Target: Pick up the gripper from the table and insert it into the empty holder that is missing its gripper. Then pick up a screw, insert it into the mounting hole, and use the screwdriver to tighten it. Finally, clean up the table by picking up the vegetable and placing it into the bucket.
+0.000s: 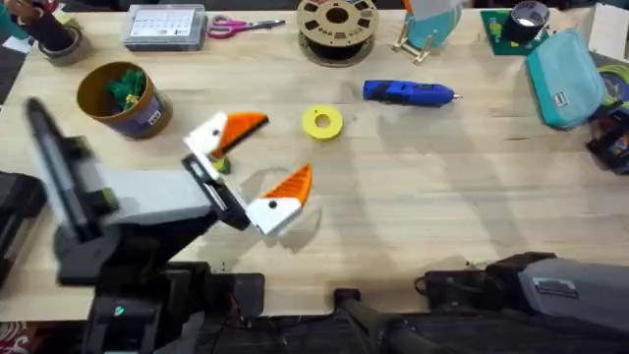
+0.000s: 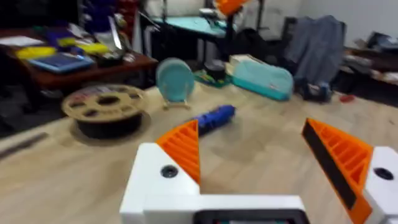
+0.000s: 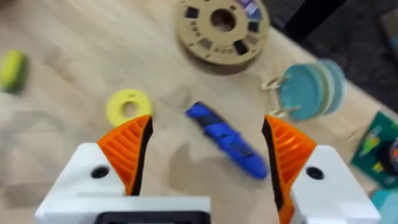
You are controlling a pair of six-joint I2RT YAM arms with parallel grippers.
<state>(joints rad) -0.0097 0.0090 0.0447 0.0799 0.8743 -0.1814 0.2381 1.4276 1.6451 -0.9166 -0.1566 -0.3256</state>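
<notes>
Small yellow toy vegetable with a greenish end [image 3: 12, 68] lies on the light wooden table [image 1: 442, 197], left of the flat yellow ring [image 3: 127, 106], not yet in the round tan tin bucket [image 1: 118, 98]. My left gripper [image 1: 280, 147] is reached out low over mid-table, wrist angled forward, its white-and-orange fingers spread and empty, I judge ready to go for it. My right gripper [image 3: 208, 127] is raised high over the table, fingers spread wide and empty, framing the blue pen-shaped screwdriver [image 3: 227, 140].
</notes>
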